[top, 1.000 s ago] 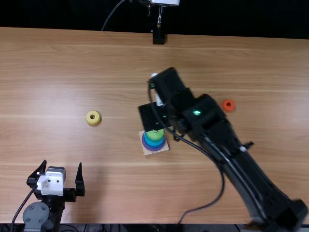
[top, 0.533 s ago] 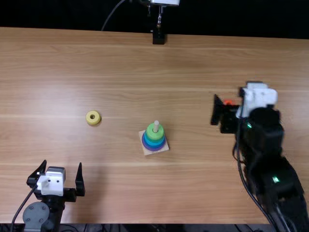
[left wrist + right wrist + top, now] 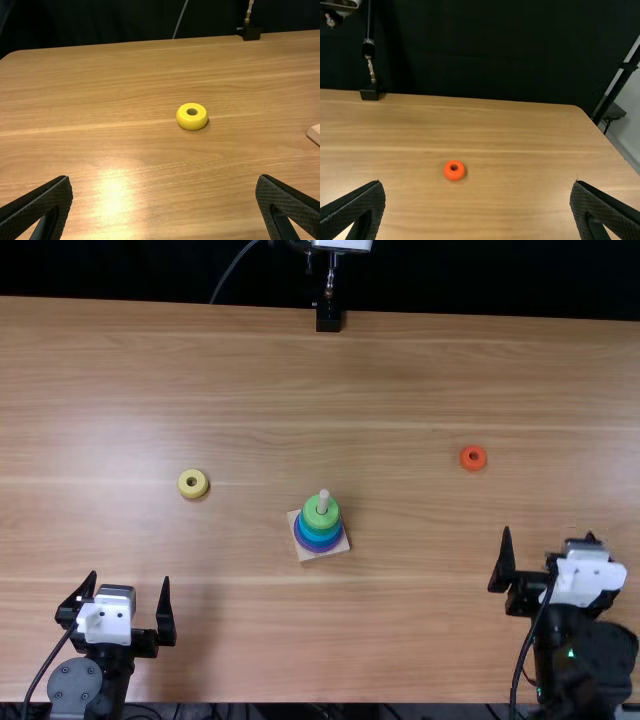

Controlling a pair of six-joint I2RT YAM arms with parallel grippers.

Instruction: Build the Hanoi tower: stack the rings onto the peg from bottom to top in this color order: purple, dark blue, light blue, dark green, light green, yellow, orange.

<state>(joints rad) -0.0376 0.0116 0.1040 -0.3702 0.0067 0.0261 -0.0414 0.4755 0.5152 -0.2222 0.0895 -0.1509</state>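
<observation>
While the left jaws (image 3: 130, 577) and right jaws (image 3: 548, 532) gaped wide, empty, by the near corners of the counter (image 3: 400, 630), the yellow ring (image 3: 193, 483), toward the left edge, looked next, needing a centred drop over the peg (image 3: 323, 500).

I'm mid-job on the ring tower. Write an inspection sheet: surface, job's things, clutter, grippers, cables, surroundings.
Surface: wooden table, some glare
Job's things: peg holds green ring above blue and purple; yellow ring and orange ring loose on the table
Clutter: nothing seen
Grippers: left gripper and right gripper, fingers open, both empty
Cables: black cable on left arm, black cable on right
Surroundings: dark backdrop; black stand at far edge
</observation>
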